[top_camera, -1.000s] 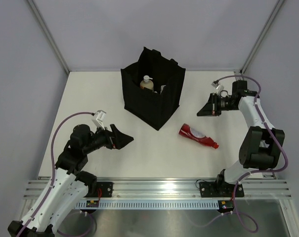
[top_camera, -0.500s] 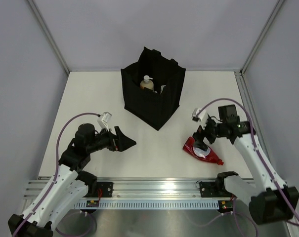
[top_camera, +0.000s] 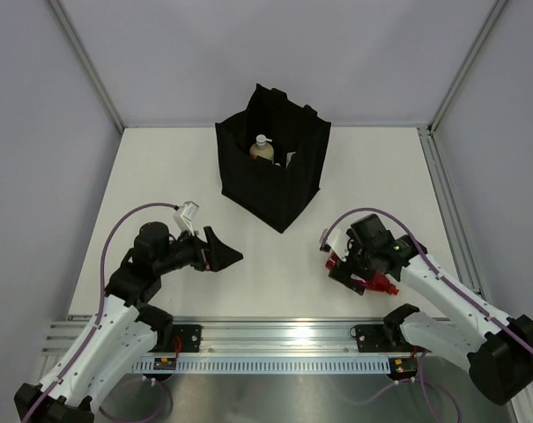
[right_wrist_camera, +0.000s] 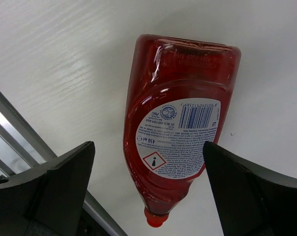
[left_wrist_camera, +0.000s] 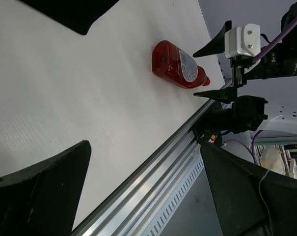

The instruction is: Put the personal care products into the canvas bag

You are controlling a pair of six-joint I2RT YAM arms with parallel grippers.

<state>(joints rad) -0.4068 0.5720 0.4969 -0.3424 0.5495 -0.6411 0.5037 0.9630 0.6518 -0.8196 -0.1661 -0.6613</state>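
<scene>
A red squeeze bottle lies flat on the white table, label up, cap toward the front rail. My right gripper hovers over it, open, one finger on each side and touching nothing. From above, the right gripper covers most of the red bottle. The black canvas bag stands upright at the back centre, with a white-capped amber bottle inside. My left gripper is open and empty at the front left, pointing toward the red bottle.
An aluminium rail runs along the table's near edge, close to the red bottle's cap. Grey enclosure walls with metal posts stand on three sides. A corner of the bag shows at the top of the left wrist view.
My right arm swung from the back right beside the bag down over the red bottle. The bottle now lies nearer the front rail. The left arm shifted only slightly.
</scene>
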